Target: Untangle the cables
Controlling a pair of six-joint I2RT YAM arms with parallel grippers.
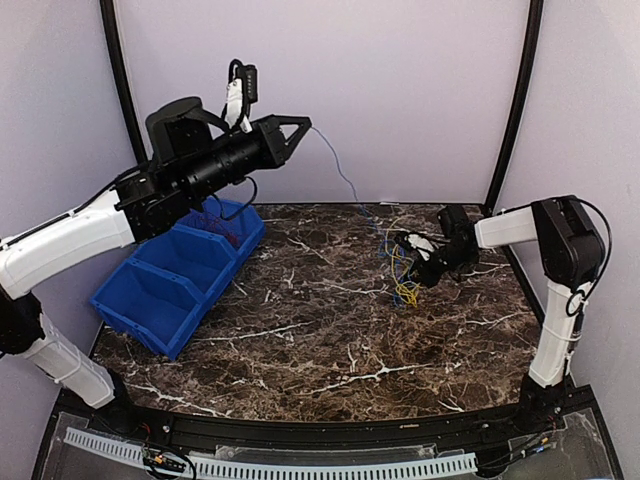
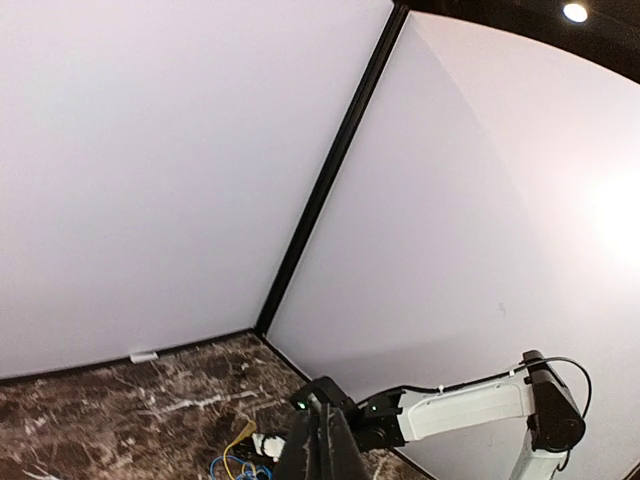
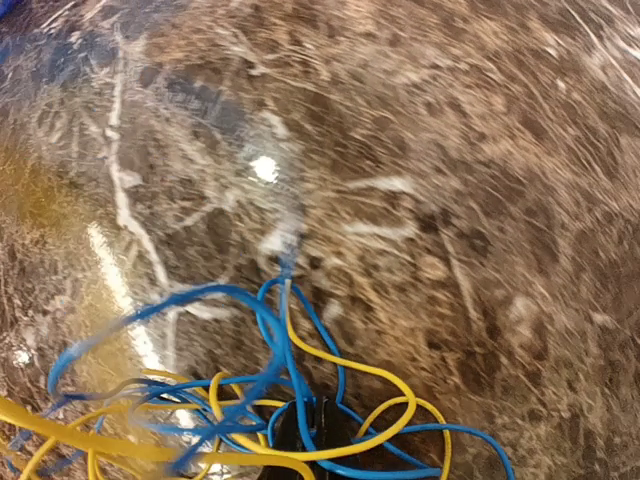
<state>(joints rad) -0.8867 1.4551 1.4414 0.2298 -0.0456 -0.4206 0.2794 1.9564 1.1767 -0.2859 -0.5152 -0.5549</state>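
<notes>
A tangle of blue and yellow cables [image 1: 400, 272] lies on the marble table at the right. One thin blue cable [image 1: 340, 172] rises slack from the tangle up to my left gripper [image 1: 308, 125], which is raised high and shut on its end. In the left wrist view the left gripper [image 2: 325, 445] has its fingers pressed together. My right gripper [image 1: 412, 267] sits low at the tangle. In the right wrist view the right gripper [image 3: 318, 428] is shut with a blue cable [image 3: 290, 360] running in between its fingers, and yellow loops [image 3: 385, 375] lie across them.
A blue divided bin [image 1: 180, 275] stands on the table's left side under the left arm, with a reddish wire [image 1: 225, 235] in its far compartment. Lilac walls close in the back and sides. The marble top [image 1: 320, 330] stretches between bin and tangle.
</notes>
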